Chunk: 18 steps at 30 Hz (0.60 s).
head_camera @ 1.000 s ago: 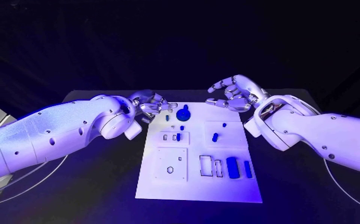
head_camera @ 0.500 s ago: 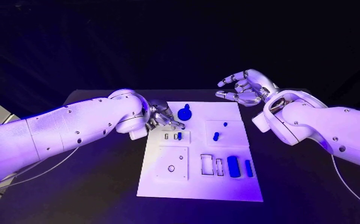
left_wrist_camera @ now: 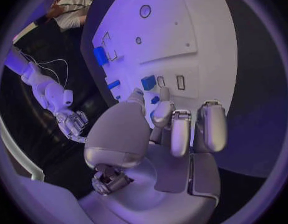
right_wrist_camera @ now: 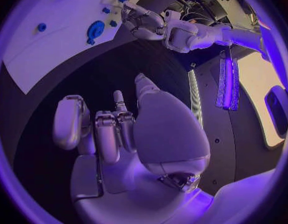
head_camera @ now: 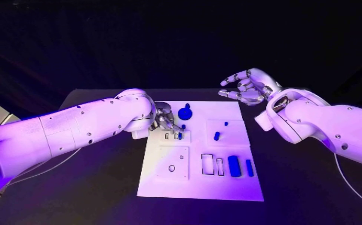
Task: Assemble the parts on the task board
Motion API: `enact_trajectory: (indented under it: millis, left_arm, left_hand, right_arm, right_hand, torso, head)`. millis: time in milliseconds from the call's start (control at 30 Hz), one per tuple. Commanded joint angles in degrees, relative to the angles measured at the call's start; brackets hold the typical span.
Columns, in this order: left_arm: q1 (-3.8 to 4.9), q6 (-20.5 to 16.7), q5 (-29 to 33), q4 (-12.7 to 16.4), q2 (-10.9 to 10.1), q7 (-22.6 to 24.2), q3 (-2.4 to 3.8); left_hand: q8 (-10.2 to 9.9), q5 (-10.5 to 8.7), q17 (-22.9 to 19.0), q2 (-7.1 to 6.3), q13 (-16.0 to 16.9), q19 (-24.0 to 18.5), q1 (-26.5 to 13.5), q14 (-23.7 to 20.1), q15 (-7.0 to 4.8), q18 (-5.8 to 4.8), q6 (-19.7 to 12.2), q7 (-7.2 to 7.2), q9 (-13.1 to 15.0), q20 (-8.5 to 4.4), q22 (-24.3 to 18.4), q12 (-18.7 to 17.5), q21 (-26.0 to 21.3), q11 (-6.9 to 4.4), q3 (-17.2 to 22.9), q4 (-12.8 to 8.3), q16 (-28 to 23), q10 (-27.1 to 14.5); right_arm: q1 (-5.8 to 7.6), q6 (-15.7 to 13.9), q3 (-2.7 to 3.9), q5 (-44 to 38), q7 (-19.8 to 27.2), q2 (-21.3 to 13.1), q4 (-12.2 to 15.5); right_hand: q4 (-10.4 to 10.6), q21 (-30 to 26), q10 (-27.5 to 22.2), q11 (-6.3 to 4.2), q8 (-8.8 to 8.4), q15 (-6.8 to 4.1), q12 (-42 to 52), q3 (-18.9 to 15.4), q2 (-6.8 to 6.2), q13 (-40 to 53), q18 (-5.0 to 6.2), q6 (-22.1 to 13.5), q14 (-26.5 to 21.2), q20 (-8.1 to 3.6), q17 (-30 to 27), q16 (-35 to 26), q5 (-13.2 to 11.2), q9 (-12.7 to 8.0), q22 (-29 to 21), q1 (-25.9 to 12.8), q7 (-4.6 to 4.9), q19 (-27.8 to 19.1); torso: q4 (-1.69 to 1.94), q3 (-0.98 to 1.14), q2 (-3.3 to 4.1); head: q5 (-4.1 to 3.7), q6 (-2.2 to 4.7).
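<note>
Nearest me on the task board [head_camera: 200, 188] lie a long blue bar [head_camera: 234, 166] and a slimmer blue strip [head_camera: 249, 168], side by side next to two outlined slots on my right half of the plate. To their left a raised white panel [head_camera: 172, 163] carries an oval hole. Farther along, a short blue peg [head_camera: 216, 136] and a small blue stud [head_camera: 225, 124] sit on a square inset. My left robot hand [head_camera: 167, 120] rests over the board's left edge with its fingers curled down at a small blue part [head_camera: 182, 127], but I cannot tell whether it is pinched or only touched. Just beyond stands a round blue gear-like piece [head_camera: 185, 113]. My right robot hand [head_camera: 245, 90] hovers past the board's far right corner above the desk [head_camera: 302, 183], fingers loosely spread, holding nothing.
</note>
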Motion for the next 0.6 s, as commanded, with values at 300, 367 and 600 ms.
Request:
enact_trajectory:
  millis: [300,367,600]
  left_arm:
    - [0.14,2.2,-1.3,-0.1,0.6,-1.0,-0.11]
    - [0.14,1.9,-1.3,-0.1,0.7,-0.8,-0.13]
    - [0.13,0.8,-0.6,-0.1,0.6,-0.4,-0.16]
  left_hand:
    - [0.3,-0.28,12.7,0.33,0.1,0.4,-1.1,5.3,-0.37,-0.76,-0.2,-0.10,0.2,-0.04,0.1,-0.3,0.3,0.00,-0.7,0.0,0.1,-0.5]
    - [0.3,-0.29,12.7,0.37,0.0,0.4,-1.1,5.3,-0.37,-0.77,-0.2,-0.11,0.3,-0.04,0.2,-0.3,0.3,0.00,-0.7,0.0,0.1,-0.5]
    - [0.5,-0.31,12.8,0.52,0.1,0.4,-1.3,5.3,-0.39,-0.76,-0.1,-0.15,0.4,-0.04,0.1,-0.2,0.3,-0.03,-0.9,0.0,0.1,-0.4]
  right_arm:
    - [-0.02,1.7,0.00,-1.8,-0.2,0.8,-1.0]
    - [-0.06,1.9,-0.03,-2.8,-0.5,1.0,-1.3]
    - [-0.18,2.5,-0.12,-4.4,-1.2,1.5,-1.8]
  right_hand:
    - [-0.1,-0.1,3.6,0.42,-0.26,0.25,-0.2,-0.4,0.39,12.8,0.60,-0.3,5.5,0.04,13.1,-0.3,0.2,0.0,0.0,-0.2,0.01,0.0]
    - [-0.1,-0.2,3.6,0.42,-0.25,0.25,-0.2,-0.4,0.37,12.8,0.61,-0.2,5.5,0.04,13.1,-0.3,0.1,0.0,-0.1,-0.2,0.01,0.0]
    - [-0.1,-0.4,3.5,0.42,-0.22,0.25,-0.3,-0.5,0.39,12.7,0.65,-0.2,5.5,0.04,13.0,-0.4,-0.4,0.0,-0.2,-0.3,0.01,-0.1]
  torso:
    - [0.18,-0.08,-0.12]
    - [0.23,-0.12,-0.14]
    - [0.10,-0.09,-0.17]
  head:
    - [-0.03,-0.16]
    - [0.00,-0.01]
    - [0.07,0.33]
